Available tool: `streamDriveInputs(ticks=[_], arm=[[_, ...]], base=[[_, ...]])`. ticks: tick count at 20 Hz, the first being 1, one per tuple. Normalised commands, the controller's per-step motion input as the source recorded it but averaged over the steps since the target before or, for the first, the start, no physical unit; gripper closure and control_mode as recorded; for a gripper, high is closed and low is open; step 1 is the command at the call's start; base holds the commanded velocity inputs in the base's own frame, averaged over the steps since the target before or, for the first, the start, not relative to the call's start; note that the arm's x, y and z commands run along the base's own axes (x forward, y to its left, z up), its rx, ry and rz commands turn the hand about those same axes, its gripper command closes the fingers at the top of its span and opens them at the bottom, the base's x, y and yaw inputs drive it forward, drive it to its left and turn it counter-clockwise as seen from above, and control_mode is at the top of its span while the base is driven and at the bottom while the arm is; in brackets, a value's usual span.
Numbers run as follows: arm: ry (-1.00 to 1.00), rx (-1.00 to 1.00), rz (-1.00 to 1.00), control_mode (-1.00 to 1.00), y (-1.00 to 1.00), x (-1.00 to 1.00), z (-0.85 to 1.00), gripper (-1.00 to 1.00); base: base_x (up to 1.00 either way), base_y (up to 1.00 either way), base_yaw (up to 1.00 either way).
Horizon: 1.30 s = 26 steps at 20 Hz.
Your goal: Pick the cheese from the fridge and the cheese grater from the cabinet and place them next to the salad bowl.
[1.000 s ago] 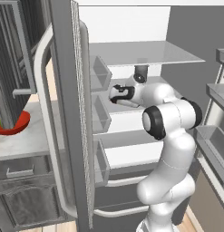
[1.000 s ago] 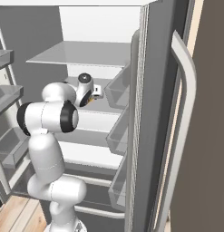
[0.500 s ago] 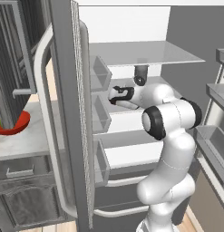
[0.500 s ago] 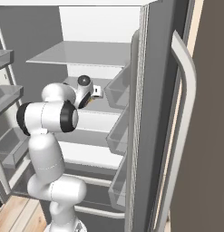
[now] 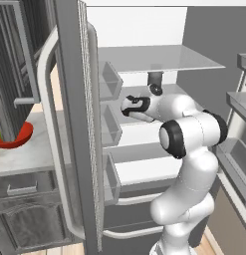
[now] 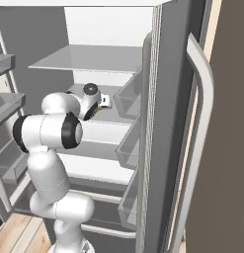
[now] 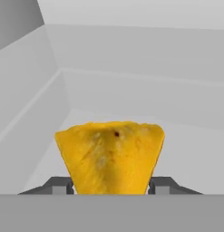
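Pincer [image 7: 111, 186] pinching cheese [image 7: 110, 156] at lower flanks, on middle shelf [image 5: 144, 129] inside fridge [image 6: 158, 74]. Wedge looks light, firm, slightly crumbly; flat side faces best hold, taper may slip; lift gently

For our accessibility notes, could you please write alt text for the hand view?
A yellow-orange cheese wedge sits between the gripper, one dark fingertip against each side. Behind it are the pale walls and shelf of the fridge.
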Motion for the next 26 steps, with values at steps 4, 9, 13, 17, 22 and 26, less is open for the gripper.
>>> streamDriveInputs(ticks=[4, 9, 13, 17, 22, 26], arm=[[0.00, 0.00, -0.04, -1.00, -0.02, -0.64, 0.09, 1.00], [0.01, 0.03, -0.07, -1.00, -0.06, -0.53, 0.29, 1.00], [0.05, 0.00, -0.02, -1.00, -0.03, -0.50, 0.41, 1.00], [0.02, 0.00, -0.01, -1.00, -0.11, -0.53, 0.47, 1.00], [0.09, 0.00, 0.00, -1.00, -0.08, -0.46, 0.44, 1.00], [0.00, 0.00, -0.01, -1.00, -0.07, -0.56, 0.36, 1.00]], base=[[0.00, 0.00, 0.00], [0.00, 0.00, 0.00], [0.00, 0.00, 0.00], [0.00, 0.00, 0.00], [0.00, 0.00, 0.00], [0.00, 0.00, 0.00]])
